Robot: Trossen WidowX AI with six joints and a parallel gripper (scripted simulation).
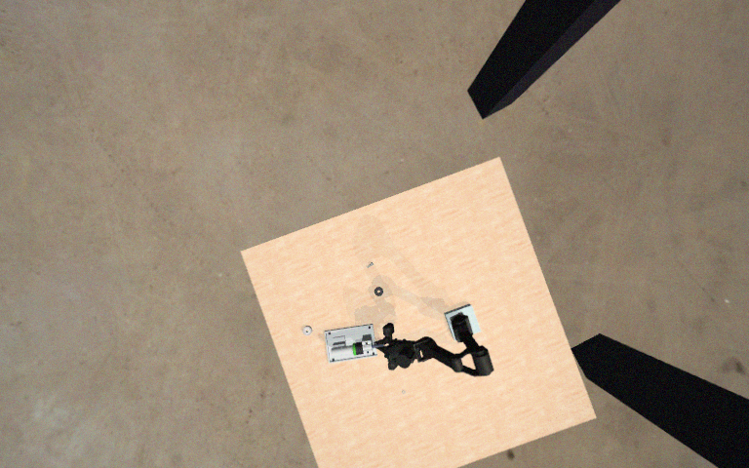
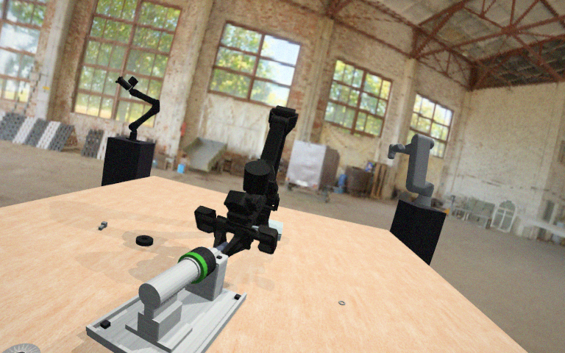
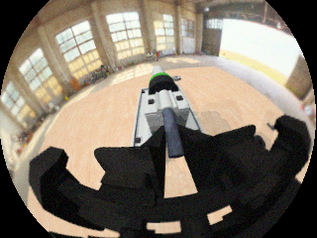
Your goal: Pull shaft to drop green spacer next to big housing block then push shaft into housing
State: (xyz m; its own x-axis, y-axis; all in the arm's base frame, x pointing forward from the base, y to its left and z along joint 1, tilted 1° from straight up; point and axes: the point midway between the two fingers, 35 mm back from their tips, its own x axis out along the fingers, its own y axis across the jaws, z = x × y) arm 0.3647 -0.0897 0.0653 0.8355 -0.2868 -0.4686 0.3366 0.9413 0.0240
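My gripper is shut on the blue-grey end of the shaft, which sticks out of the grey end block. The green spacer sits upright around the shaft line, beside the large grey cylindrical housing. A black spacer sits between the green one and the end block. The shaft inside the spacers and housing is hidden.
The assembly stands on a grey base plate. On the table lie a black ring, a small grey part, a tiny ring and a pale round disc.
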